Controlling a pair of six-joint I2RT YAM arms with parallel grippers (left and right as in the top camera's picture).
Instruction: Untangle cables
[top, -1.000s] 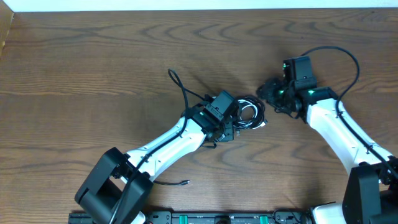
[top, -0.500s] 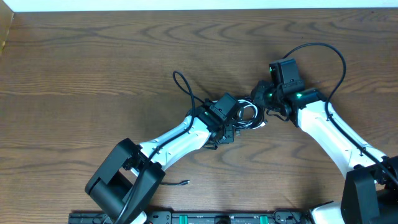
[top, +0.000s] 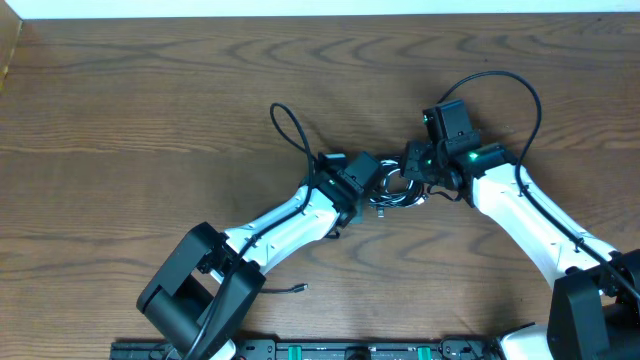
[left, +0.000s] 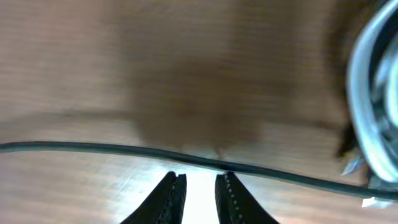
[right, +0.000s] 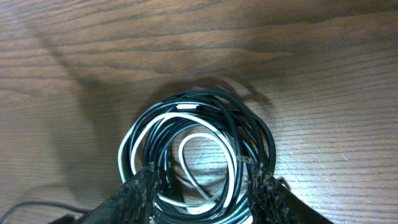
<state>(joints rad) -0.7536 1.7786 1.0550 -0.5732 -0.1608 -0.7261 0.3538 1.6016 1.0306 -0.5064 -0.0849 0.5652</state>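
Cables (right: 161, 134) sit coiled on the table below the half-open right pincer (right: 200, 190); left pincer (left: 201, 186) barely parted, gripping nothing.

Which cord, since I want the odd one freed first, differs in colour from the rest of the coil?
The white cable, looping through the coil's middle in the right wrist view; all the other cables wound with it are black.
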